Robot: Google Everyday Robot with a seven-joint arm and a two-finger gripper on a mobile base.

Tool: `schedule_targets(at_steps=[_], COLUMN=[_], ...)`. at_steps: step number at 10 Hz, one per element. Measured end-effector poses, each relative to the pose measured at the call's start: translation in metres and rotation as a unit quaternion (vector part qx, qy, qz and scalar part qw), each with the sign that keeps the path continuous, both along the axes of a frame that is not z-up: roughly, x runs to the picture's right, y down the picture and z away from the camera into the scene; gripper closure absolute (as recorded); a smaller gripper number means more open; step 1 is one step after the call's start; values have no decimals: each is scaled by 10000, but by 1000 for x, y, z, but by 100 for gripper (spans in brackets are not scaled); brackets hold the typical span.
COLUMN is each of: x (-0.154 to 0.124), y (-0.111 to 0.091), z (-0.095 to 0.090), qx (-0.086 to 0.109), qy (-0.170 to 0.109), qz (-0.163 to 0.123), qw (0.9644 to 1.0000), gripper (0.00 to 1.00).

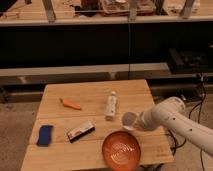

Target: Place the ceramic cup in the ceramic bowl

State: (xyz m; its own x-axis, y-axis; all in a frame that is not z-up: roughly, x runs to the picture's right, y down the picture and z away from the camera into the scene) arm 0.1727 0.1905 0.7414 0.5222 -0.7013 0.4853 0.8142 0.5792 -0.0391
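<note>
A light wooden slatted table fills the middle of the camera view, standing on a grey floor in front of a dark shelving unit. From the right edge, 1 white robot arm with dark speckles reaches in over the table's right side. At its tip, the gripper is closed around the small plain white handleless ceramic cup, which is tipped on its side so that its round mouth faces the viewer. The cup is held above the tabletop, just above and slightly right of the far rim of the wide shallow orange-red glazed ceramic bowl.

That bowl rests near the table's front edge, with pale swirl marks visible inside. A white plastic bottle lies on the table just left of the cup, its cap pointing away from the viewer. A black, white and red rectangular packet lies at an angle left of the bowl. A blue sponge-like block sits near the front left corner. An orange carrot-shaped object lies towards the back left, well apart from the bowl.
</note>
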Motion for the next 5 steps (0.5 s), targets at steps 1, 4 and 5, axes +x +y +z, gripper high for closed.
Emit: schedule_targets(at_steps=[1, 4, 5], x=[0, 2, 4], y=[1, -15, -27], z=[0, -6, -14], qx=[-9, 67, 122], qy=[-9, -94, -135], qz=[-4, 53, 86], qw=[10000, 9999, 9998], gripper=[84, 84, 84])
